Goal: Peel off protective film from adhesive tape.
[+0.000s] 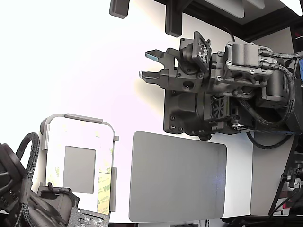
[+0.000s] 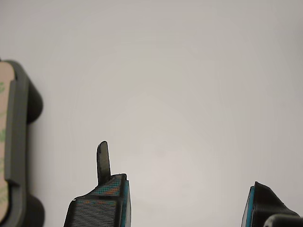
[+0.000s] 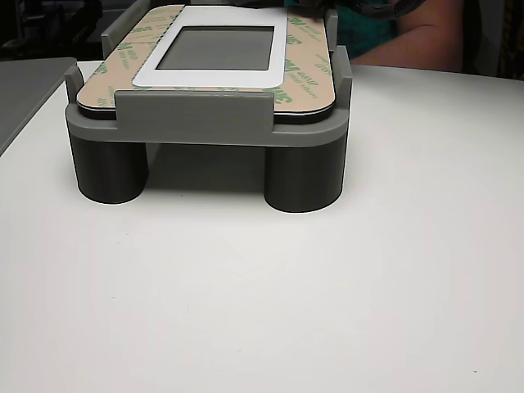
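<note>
The black gripper (image 1: pixel 150 65) hovers with jaws apart, empty. The pale-yellow, green-lettered protective film (image 1: pixel 104 189) lies well apart at its 7 o'clock in the exterior view, on the grey fixture (image 1: pixel 57 118).

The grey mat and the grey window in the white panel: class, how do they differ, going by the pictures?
1. The grey mat is far larger than the grey window.
2. The mat lies bare on the white table; the window sits framed by the white panel, raised on a grey holder.
3. The mat's corners are clearly rounded; the window's look squarer.

Both are flat, plain grey rectangles.
</note>
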